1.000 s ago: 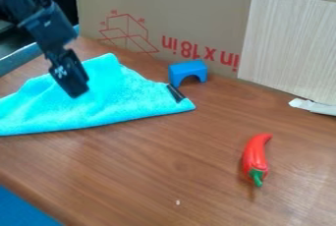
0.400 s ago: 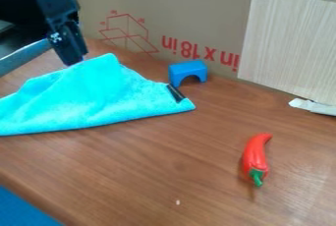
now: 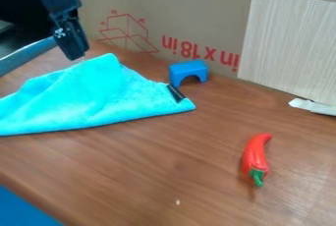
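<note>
Cardboard (image 3: 190, 9) behind blue arch (image 3: 187, 67); cloth (image 3: 95, 97) near tool (image 3: 77, 56).

Brown wood-grain table (image 3: 167, 158), rumpled turquoise cloth (image 3: 89, 97), blue arch block (image 3: 187, 67) near it, red chili pepper (image 3: 255, 155), tiny white speck (image 3: 177, 202)

Cloth (image 3: 78, 102) on table (image 3: 151, 171), L side of view. Block (image 3: 187, 68) just behind cloth's R corner, in front of cardboard (image 3: 197, 14). Pepper (image 3: 255, 154) front R of block, stem end twd viewer. Panel (image 3: 289, 43) against cardboard, back R; torn strip (image 3: 314, 107) at its foot. Crumb (image 3: 177, 202) nr front, L of pepper.
</note>
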Motion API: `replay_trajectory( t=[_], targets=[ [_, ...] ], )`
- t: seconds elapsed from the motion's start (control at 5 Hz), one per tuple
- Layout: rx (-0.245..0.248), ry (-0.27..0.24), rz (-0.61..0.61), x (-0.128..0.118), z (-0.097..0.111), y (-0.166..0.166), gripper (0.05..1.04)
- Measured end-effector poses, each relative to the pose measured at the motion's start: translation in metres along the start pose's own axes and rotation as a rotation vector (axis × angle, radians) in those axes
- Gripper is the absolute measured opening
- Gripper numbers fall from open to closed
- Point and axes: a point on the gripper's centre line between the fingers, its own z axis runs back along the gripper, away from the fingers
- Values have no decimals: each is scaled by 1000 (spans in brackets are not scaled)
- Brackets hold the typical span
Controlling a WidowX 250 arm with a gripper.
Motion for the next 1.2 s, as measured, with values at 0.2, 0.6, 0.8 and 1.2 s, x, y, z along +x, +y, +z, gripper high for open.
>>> replay_trajectory(
  t=[0.2, 0.6, 0.8, 1.2],
  targets=[
    [8, -4, 28, -3, 2, 9, 999],
    [26, 6, 53, -7, -2, 20, 999],
    [41, 10, 57, -7, -1, 25, 999],
    [46, 26, 77, -12, -4, 37, 999]
  ],
)
